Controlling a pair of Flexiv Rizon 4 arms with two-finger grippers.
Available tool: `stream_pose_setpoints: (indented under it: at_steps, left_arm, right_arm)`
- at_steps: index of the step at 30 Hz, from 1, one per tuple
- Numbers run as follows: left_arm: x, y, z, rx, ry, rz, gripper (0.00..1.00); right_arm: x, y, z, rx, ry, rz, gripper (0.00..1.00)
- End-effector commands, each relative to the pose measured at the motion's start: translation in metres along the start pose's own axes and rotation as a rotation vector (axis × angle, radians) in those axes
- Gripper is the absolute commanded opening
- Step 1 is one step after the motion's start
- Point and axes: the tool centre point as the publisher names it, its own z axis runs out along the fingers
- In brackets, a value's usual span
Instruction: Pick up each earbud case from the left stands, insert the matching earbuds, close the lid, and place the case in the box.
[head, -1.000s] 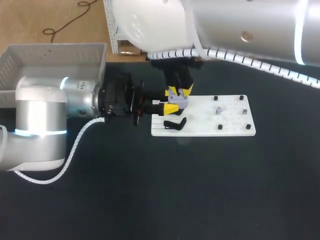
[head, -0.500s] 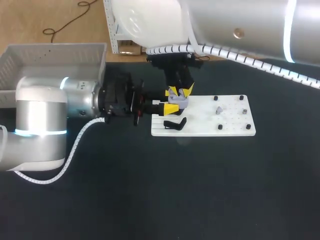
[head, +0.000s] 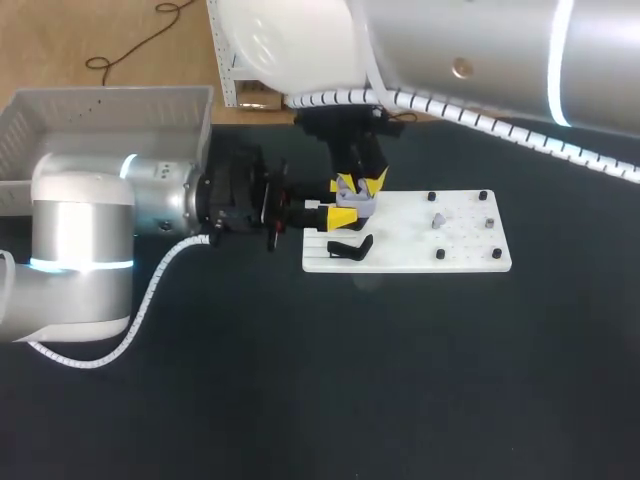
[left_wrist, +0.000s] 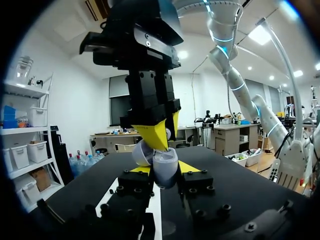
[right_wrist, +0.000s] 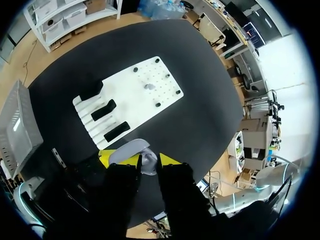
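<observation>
With the left gripper (head: 342, 214) clenched on the open-looking lavender case (left_wrist: 164, 166) above the white board's (head: 460, 250) slotted end, the right gripper (head: 360, 184), its grip impossible to tell, should press down gently and squarely.

A black table (head: 400, 380) carried 1 white pegged board (head: 465, 262) toward its rear and 1 grey box (head: 100, 110) at its far left corner.

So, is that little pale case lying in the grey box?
No, the case sits in the left claw at the white board's edge, away from the box.
</observation>
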Motion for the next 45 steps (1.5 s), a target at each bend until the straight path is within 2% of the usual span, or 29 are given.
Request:
stream_pose_setpoints:
  at_steps: [1, 2, 5, 9, 12, 15, 17, 19, 22, 24, 26, 28, 29, 30, 32, 35, 39, 43, 45]
  left_arm:
    - [0.000, -0.002, 0.001, -0.002, -0.001, 0.003, 0.00]
    - [0.000, -0.002, 0.001, -0.002, -0.001, 0.003, 0.00]
    - [0.000, -0.002, 0.001, -0.002, -0.001, 0.003, 0.00]
    - [0.000, -0.002, 0.001, -0.002, -0.001, 0.003, 0.00]
    - [0.000, -0.002, 0.001, -0.002, -0.001, 0.003, 0.00]
    - [0.000, -0.002, 0.001, -0.002, -0.001, 0.003, 0.00]
    - [0.000, -0.002, 0.001, -0.002, -0.001, 0.003, 0.00]
    - [0.000, -0.002, 0.001, -0.002, -0.001, 0.003, 0.00]
    - [0.000, -0.002, 0.001, -0.002, -0.001, 0.003, 0.00]
    - [0.000, -0.002, 0.001, -0.002, -0.001, 0.003, 0.00]
    - [0.000, -0.002, 0.001, -0.002, -0.001, 0.003, 0.00]
    - [0.000, -0.002, 0.001, -0.002, -0.001, 0.003, 0.00]
    - [0.000, -0.002, 0.001, -0.002, -0.001, 0.003, 0.00]
    - [0.000, -0.002, 0.001, -0.002, -0.001, 0.003, 0.00]
    - [0.000, -0.002, 0.001, -0.002, -0.001, 0.003, 0.00]
    - [0.000, -0.002, 0.001, -0.002, -0.001, 0.003, 0.00]
    - [0.000, -0.002, 0.001, -0.002, -0.001, 0.003, 0.00]
    - [0.000, -0.002, 0.001, -0.002, -0.001, 0.003, 0.00]
    - [0.000, -0.002, 0.001, -0.002, -0.001, 0.003, 0.00]
  right_arm:
    - [-0.003, -0.001, -0.002, -0.016, 0.025, 0.005, 0.90]
    - [0.000, -0.003, -0.005, -0.029, 0.024, 0.003, 0.98]
    - [0.004, -0.011, -0.015, -0.071, 0.014, 0.002, 0.95]
    - [0.009, -0.028, -0.030, -0.175, 0.022, -0.004, 0.81]
    - [0.008, -0.042, -0.038, -0.294, 0.013, -0.016, 0.64]
    - [0.004, -0.054, -0.044, -0.406, -0.005, -0.042, 0.66]
    - [0.001, -0.061, -0.045, -0.476, -0.025, -0.069, 0.50]
    - [-0.002, -0.068, -0.046, -0.538, -0.031, -0.103, 0.49]
    - [-0.009, -0.077, -0.041, -0.595, -0.047, -0.165, 0.61]
    - [-0.017, -0.083, -0.036, -0.639, -0.064, -0.186, 0.51]
    - [-0.024, -0.087, -0.030, -0.663, -0.080, -0.198, 0.48]
    - [-0.032, -0.091, -0.025, -0.684, -0.085, -0.205, 0.49]
    - [-0.035, -0.092, -0.023, -0.691, -0.086, -0.208, 0.51]
    - [-0.041, -0.094, -0.019, -0.701, -0.086, -0.212, 0.58]
    - [-0.050, -0.096, -0.012, -0.716, -0.077, -0.211, 0.58]
    - [-0.062, -0.095, 0.000, -0.729, -0.068, -0.216, 0.50]
    - [-0.075, -0.091, 0.017, -0.721, -0.070, -0.224, 0.51]
    - [-0.089, -0.086, 0.032, -0.695, -0.095, -0.225, 0.65]
    - [-0.093, -0.083, 0.039, -0.684, -0.105, -0.237, 0.61]
